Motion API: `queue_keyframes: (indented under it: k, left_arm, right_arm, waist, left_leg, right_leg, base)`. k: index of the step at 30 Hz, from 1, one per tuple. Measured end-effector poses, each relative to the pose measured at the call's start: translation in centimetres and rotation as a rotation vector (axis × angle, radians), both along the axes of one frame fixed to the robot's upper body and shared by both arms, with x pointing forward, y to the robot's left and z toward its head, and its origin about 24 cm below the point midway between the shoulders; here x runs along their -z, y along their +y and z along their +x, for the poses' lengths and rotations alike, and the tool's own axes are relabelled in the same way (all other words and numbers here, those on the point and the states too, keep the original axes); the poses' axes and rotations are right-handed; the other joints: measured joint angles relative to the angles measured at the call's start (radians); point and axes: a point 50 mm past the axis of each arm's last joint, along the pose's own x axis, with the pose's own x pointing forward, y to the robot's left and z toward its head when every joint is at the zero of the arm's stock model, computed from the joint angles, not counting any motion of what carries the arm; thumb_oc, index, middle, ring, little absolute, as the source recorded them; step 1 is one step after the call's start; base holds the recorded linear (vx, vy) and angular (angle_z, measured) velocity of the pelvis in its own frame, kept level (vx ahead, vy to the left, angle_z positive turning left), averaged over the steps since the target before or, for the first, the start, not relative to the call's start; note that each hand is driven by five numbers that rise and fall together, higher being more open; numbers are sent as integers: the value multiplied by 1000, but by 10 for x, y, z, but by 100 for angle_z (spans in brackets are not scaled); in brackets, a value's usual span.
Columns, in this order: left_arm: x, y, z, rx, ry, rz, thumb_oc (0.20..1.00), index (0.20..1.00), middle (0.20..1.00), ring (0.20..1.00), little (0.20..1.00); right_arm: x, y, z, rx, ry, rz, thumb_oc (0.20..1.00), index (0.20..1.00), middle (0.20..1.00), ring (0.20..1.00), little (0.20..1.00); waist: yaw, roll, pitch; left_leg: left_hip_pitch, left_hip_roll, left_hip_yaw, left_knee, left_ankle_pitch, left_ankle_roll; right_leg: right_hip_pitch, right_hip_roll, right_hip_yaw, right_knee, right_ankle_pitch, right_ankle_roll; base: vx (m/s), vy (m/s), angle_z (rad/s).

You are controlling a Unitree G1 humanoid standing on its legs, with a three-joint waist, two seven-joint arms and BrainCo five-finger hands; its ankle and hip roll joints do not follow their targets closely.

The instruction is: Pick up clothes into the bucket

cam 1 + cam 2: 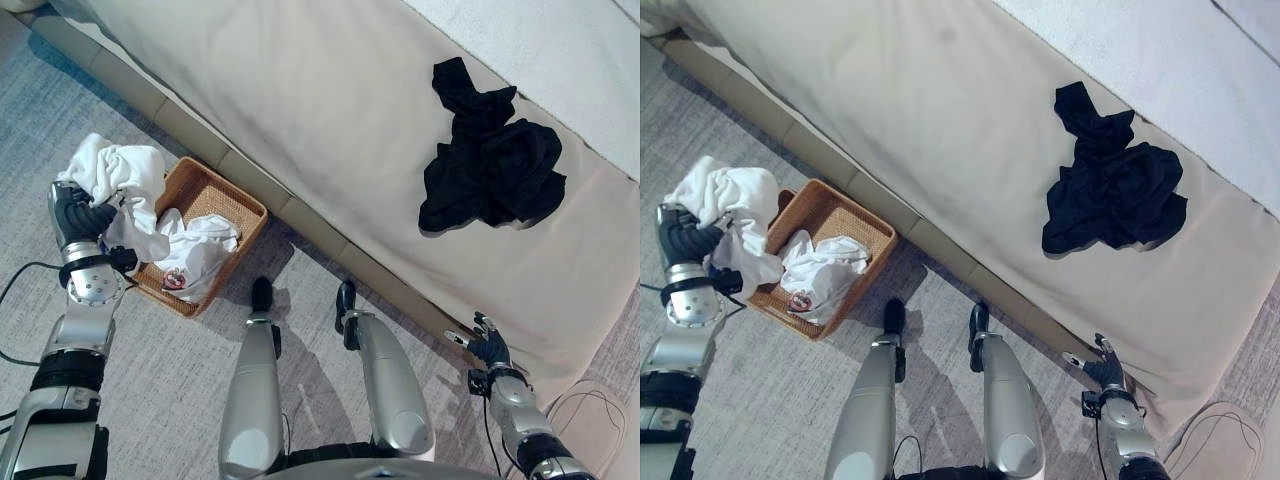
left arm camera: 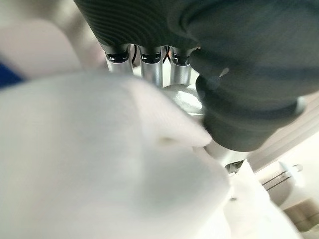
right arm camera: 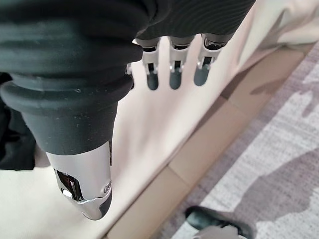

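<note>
Floor: grey patterned carpet (image 1: 180,370), open between the basket and the bed's base, with free room toward the near side.

Bed (image 1: 330,110): cream cover, running diagonally across the upper part of the scene; its lower edge drops to a beige base board (image 1: 300,215) that meets the carpet.

Black garment (image 1: 490,165): crumpled heap lying on the bed cover, well in from the bed's edge, well apart from the basket.

Bucket: a woven brown basket (image 1: 225,200), rectangular, open-topped, on the carpet with its far corner just beside the base board. White clothing (image 1: 195,255) already lies inside, within the rim.

White garment (image 1: 120,175): bunched, held up above the basket's left rim, one tail hanging down toward the clothing in the basket.

Left hand (image 1: 80,215): raised at the basket's left side, fingers (image 2: 149,67) curled into the white garment, thumb pressed against the cloth from the other side; firmly closed on it.

Right hand (image 1: 488,345): low at the bed's near edge, right of the base board, fingers (image 3: 174,74) straight and relaxed, spread apart from the thumb, holding nothing; cream cover just beyond the fingertips
</note>
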Motion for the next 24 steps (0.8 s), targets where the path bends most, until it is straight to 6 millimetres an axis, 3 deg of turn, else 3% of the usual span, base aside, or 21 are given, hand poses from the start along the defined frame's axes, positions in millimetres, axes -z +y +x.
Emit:
queue_keyframes:
  k: [5, 10, 14, 15, 16, 17, 24]
  left_arm:
    - [-19, -4, 18, 19, 10, 78, 200, 200, 200, 200, 200]
    - [-11, 1, 21, -14, 63, 60, 200, 200, 200, 200, 200]
    - [-16, 5, 28, -40, 71, 44, 200, 200, 200, 200, 200]
    - [-16, 8, 30, -57, 70, 9, 401, 401, 401, 401, 401]
    - [-16, 8, 30, -60, 67, -1, 821, 821, 821, 821, 821]
    - [-15, 9, 30, -62, 63, -26, 1000, 1000, 1000, 1000, 1000]
    - [-5, 17, 28, -120, 106, -71, 1000, 1000, 1000, 1000, 1000]
  right_arm:
    - [-13, 6, 13, -33, -75, -26, 1000, 1000, 1000, 1000, 1000]
    - [-25, 9, 24, -39, -143, -23, 1000, 1000, 1000, 1000, 1000]
    - [-33, 5, 26, -24, -182, -33, 1000, 1000, 1000, 1000, 1000]
    - [-33, 4, 27, -16, -187, -26, 1000, 1000, 1000, 1000, 1000]
    - [-33, 4, 26, -13, -187, -22, 1000, 1000, 1000, 1000, 1000]
    - [-32, 4, 26, -11, -185, -23, 1000, 1000, 1000, 1000, 1000]
    - [-34, 5, 27, -9, -192, -32, 1000, 1000, 1000, 1000, 1000]
  waist:
    - [-6, -6, 3]
    - [-38, -12, 4]
    - [-59, -16, 4]
    - [-64, -16, 4]
    - [-65, -16, 4]
    - [-67, -16, 4]
    - [-65, -17, 3]
  left_leg:
    - [-210, 0, -17, 175, -47, 0]
    - [-365, 2, -21, 322, -90, 2]
    - [-472, 8, -29, 405, -112, 0]
    - [-496, 11, -34, 420, -116, 1]
    - [-503, 12, -36, 424, -115, 1]
    - [-510, 14, -38, 427, -116, 0]
    - [-508, 19, -40, 416, -115, 1]
  right_leg:
    - [-198, -5, -3, 157, -54, -19]
    - [-343, 1, 9, 278, -78, -23]
    - [-447, 4, 11, 351, -96, -30]
    - [-468, 7, 7, 361, -97, -31]
    - [-473, 7, 6, 364, -97, -30]
    - [-479, 9, 5, 368, -97, -31]
    - [-478, 14, 3, 353, -97, -30]
  base:
    - [16, 33, 4]
    - [3, 16, -9]
    - [19, -12, -5]
    - [24, -27, -5]
    - [24, -32, -4]
    - [0, 0, 0]
    - [0, 0, 0]
